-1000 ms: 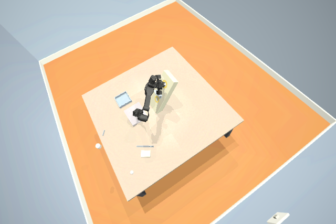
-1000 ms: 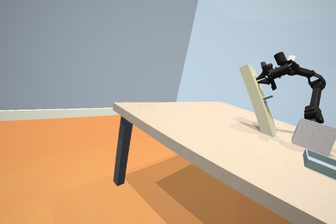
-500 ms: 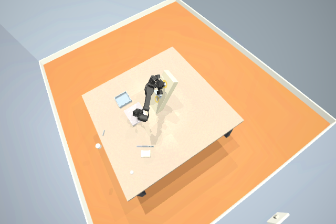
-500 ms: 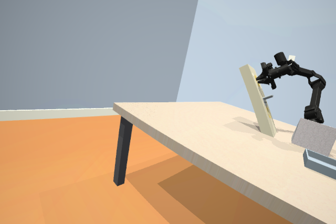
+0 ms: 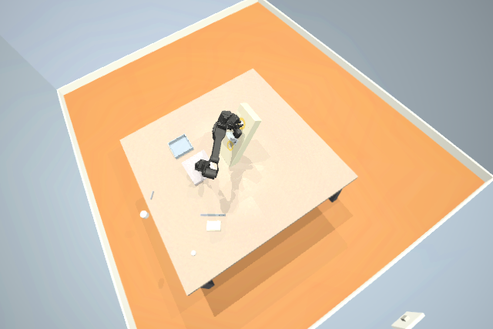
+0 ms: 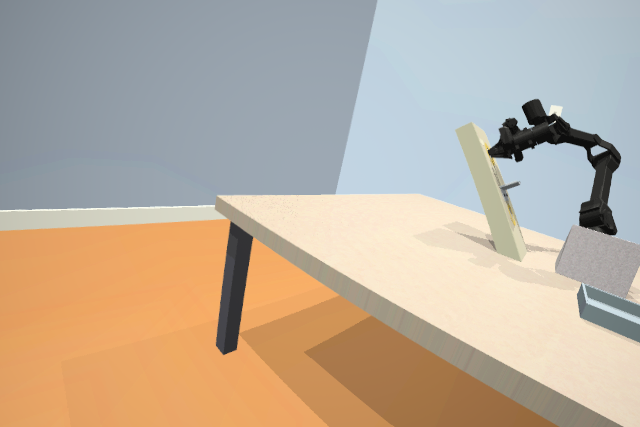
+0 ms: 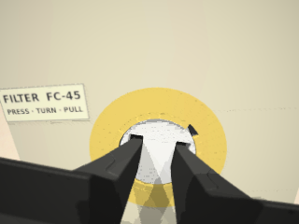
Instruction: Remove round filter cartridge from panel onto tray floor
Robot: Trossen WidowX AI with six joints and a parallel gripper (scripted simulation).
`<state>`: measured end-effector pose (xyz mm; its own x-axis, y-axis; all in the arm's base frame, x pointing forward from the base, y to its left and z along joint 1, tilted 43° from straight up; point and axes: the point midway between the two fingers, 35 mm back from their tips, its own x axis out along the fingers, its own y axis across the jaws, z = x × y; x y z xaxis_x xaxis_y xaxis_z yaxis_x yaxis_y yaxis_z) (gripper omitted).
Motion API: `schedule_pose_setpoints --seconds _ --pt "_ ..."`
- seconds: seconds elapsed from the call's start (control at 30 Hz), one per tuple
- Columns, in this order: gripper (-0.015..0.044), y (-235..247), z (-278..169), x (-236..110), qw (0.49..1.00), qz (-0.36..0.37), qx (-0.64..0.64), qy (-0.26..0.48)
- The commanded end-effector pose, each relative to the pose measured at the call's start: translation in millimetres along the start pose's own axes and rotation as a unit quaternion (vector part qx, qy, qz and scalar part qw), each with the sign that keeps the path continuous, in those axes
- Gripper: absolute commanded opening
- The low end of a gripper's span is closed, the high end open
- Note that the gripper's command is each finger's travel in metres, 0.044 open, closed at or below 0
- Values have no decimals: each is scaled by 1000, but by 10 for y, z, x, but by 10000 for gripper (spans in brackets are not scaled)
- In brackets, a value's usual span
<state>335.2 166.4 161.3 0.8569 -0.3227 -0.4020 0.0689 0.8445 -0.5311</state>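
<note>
The round filter cartridge shows its pale grey face in the wrist view, seated in the cream service panel inside a yellow ring. My gripper is pressed against the panel, with both black fingertips in the cartridge face and shut on it. A label to the left reads "FILTER FC-45, PRESS · TURN · PULL". A small dark notch sits at the cartridge's upper right rim. The blue-grey tray lies on the table left of the arm's base.
The panel leans upright on the table. A grey peg sticks out of its middle. The arm stands on a grey block. A white card, a thin rod, a short stick and two small white balls lie near the front.
</note>
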Motion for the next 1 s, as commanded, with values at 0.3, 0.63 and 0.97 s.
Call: schedule_pose_setpoints --seconds 0.3,0.63,0.97 --pt "0 -1 -2 58 975 2 -222 4" --pt "0 -1 -2 57 922 3 -388 3" --pt "0 6 -3 30 897 4 -443 4"
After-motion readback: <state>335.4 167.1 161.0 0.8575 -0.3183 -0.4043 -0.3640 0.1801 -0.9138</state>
